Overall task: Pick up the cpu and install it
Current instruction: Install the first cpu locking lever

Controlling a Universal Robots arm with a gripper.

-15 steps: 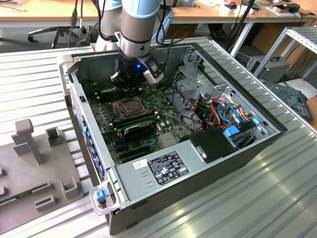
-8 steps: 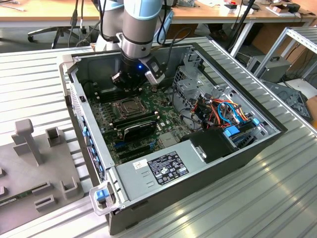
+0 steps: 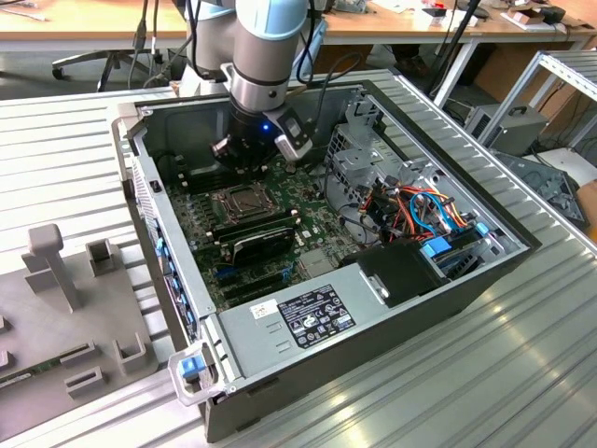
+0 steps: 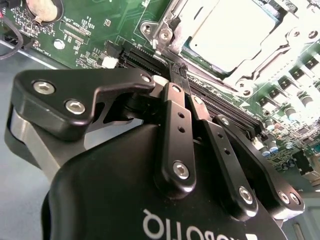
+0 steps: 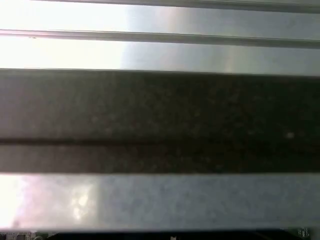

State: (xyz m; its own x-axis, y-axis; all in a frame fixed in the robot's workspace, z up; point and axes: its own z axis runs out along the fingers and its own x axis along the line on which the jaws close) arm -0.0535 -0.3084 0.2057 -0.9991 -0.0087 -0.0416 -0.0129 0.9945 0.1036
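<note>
Progress reads as far along from my console: the cpu (image 4: 232, 35) lies flat inside the socket (image 4: 165, 31), pale grey-tan face up, with the silver frame around it on every side I can see. I judge the picking and the placing done. In the second wrist view the gripper (image 4: 176, 75) has its fingers (image 4: 174, 107) drawn together to a narrow tip, clenched, with nothing that I can make out between them, so it carries no chip. That tip hangs over the long black memory slots (image 4: 145, 56) just beside the socket, apart from the cpu and not touching it. In the exterior view the gripper (image 3: 247, 163) stands low inside the open computer case (image 3: 373, 313), above the green motherboard (image 3: 312, 224). It is on the far side of the socket (image 3: 224, 198) from the memory sticks (image 3: 261, 231). What I cannot settle from here is the locking. The frame looks to sit down around the chip, but I cannot tell whether its lever is latched. If it is not, clamping is the one part of the install I would count as open. The first wrist view gives me blurred pale and dark bands, which add nothing to that judgement.
</note>
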